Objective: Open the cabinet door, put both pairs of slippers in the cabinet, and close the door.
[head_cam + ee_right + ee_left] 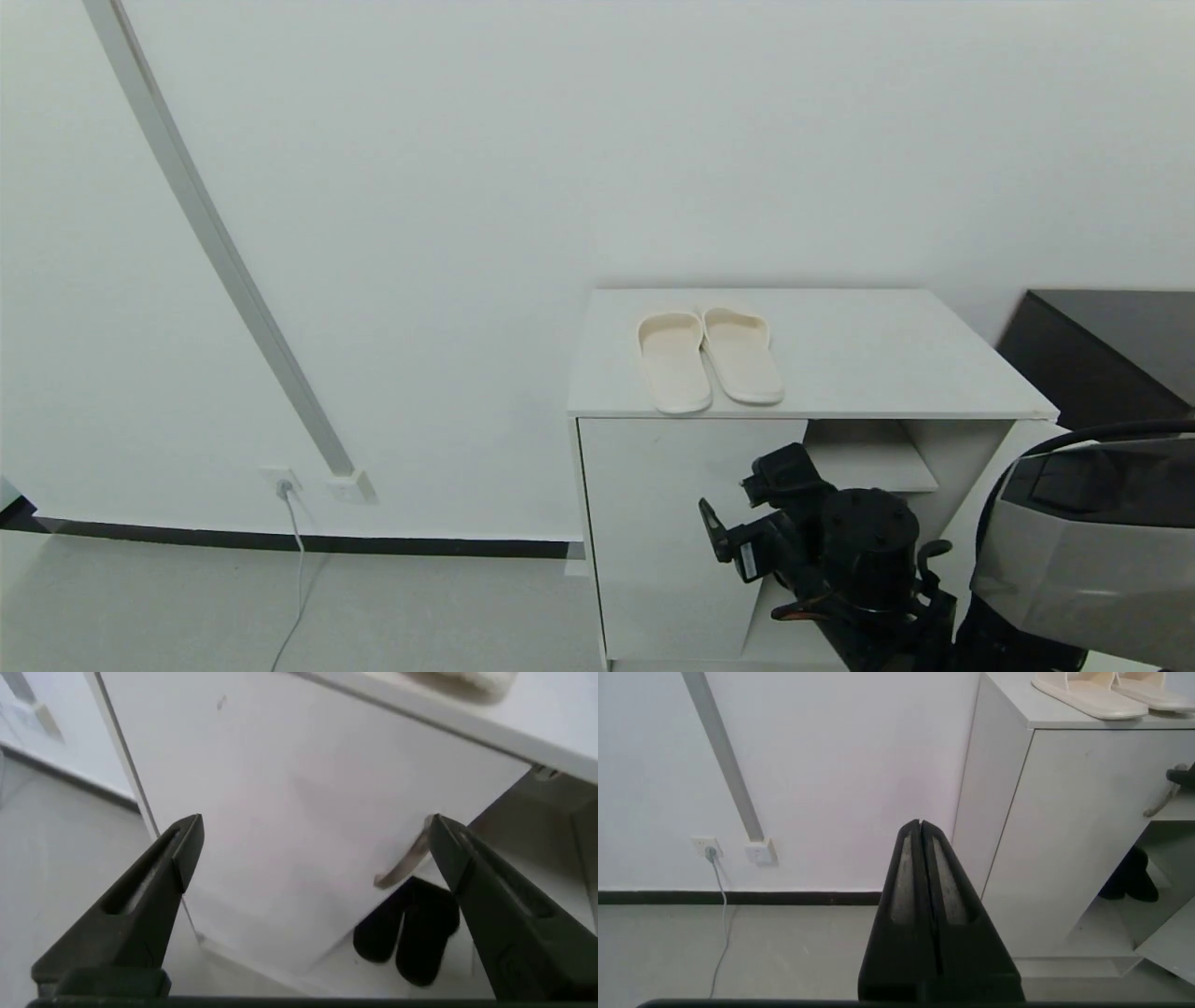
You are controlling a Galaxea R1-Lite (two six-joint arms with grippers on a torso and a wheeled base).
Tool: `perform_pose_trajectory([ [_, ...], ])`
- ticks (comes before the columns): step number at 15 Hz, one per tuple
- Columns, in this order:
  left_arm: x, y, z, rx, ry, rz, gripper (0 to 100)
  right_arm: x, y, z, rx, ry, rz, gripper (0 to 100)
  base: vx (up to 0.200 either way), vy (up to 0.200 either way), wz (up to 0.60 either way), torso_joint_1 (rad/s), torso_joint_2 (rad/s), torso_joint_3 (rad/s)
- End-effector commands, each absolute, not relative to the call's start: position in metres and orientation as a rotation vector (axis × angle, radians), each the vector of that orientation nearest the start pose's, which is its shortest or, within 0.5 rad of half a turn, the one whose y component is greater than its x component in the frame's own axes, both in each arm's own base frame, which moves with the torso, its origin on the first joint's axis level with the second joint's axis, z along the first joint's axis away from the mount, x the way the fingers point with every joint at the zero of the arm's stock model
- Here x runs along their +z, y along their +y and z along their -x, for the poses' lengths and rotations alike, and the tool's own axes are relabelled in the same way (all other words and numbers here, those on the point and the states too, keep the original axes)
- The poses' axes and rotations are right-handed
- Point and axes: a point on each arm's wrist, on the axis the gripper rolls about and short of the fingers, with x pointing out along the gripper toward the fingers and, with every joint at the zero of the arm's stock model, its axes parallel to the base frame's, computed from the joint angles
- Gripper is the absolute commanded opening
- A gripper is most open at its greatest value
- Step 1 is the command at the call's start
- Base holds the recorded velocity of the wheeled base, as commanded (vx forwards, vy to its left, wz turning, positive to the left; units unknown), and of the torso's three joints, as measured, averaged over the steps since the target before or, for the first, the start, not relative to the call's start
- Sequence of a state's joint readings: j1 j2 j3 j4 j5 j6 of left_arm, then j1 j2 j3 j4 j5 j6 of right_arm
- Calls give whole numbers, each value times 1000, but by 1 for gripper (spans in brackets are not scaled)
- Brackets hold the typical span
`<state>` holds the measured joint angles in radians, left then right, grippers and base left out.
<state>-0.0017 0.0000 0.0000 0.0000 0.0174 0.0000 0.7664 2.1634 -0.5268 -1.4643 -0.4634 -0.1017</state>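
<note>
Trouble could be had at the pickup. The white slippers (709, 359) are laid side by side on the cabinet (868, 364) top, toward the left and reaching the near edge, so one could get knocked off if the pair is pinched badly. The black slippers (411, 929) are already tucked in the bottom compartment, behind the door (280, 793) and its handle (402, 868). The right gripper (313, 831) is spread wide before the door, nothing held or touched. The left gripper (920, 835) is pressed fully closed on nothing, left of the cabinet.
</note>
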Motion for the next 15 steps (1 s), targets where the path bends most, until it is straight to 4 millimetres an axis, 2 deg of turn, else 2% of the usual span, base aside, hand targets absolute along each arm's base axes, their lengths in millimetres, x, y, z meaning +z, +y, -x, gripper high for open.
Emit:
perform_pose_trajectory([
  [1, 76, 0, 23, 17, 2, -2, 0, 90, 226, -248, 308, 86, 165, 100, 0, 0, 0, 0, 0, 0],
  [3, 76, 0, 23, 17, 2, -3, 0, 118, 228, -251, 308, 88, 165, 100, 0, 0, 0, 0, 0, 0],
  [4, 76, 0, 23, 17, 2, -2, 0, 143, 231, -252, 310, 118, 131, 100, 0, 0, 0, 0, 0, 0],
  [7, 76, 0, 23, 17, 2, -2, 0, 175, 242, -261, 243, 147, 20, 100, 0, 0, 0, 0, 0, 0],
  [9, 76, 0, 23, 17, 2, -2, 0, 179, 243, -265, 221, 138, -7, 100, 0, 0, 0, 0, 0, 0],
  [15, 76, 0, 23, 15, 2, -2, 0, 170, 242, -264, 219, 160, 8, 100, 0, 0, 0, 0, 0, 0],
])
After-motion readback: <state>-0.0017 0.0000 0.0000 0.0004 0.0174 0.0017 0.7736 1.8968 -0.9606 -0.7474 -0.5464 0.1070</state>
